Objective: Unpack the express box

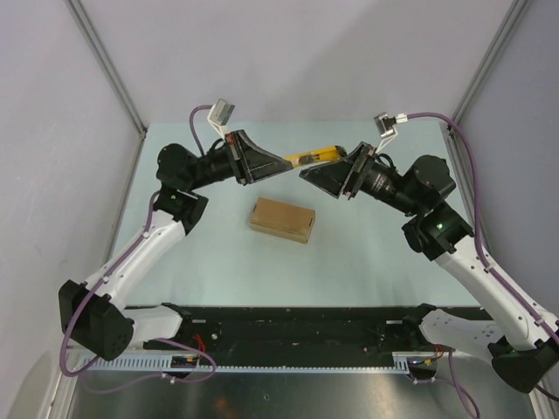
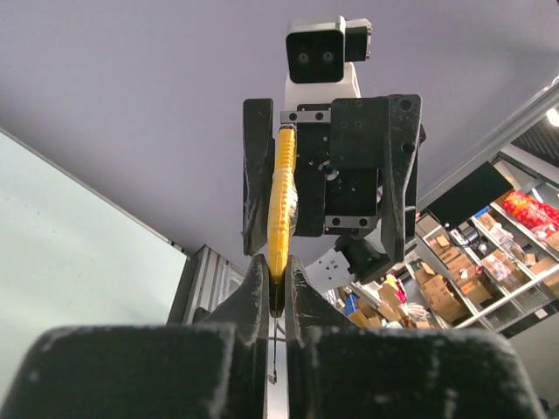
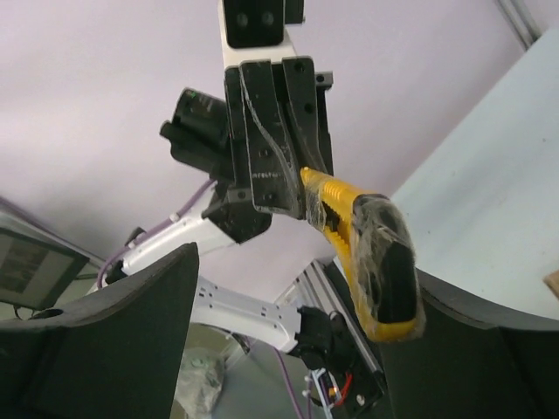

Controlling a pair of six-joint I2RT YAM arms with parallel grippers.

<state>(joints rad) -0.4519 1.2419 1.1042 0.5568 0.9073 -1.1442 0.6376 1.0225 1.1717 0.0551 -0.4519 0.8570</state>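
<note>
Top external view: left end effector (image 1: 286, 160) is clamped on the utility knife (image 1: 316, 155), right end effector (image 1: 314, 170) stands wide open around it, so handing the knife over from left to right seems next.

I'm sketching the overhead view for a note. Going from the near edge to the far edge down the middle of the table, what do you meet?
First the black mounting rail → express box → utility knife.
</note>
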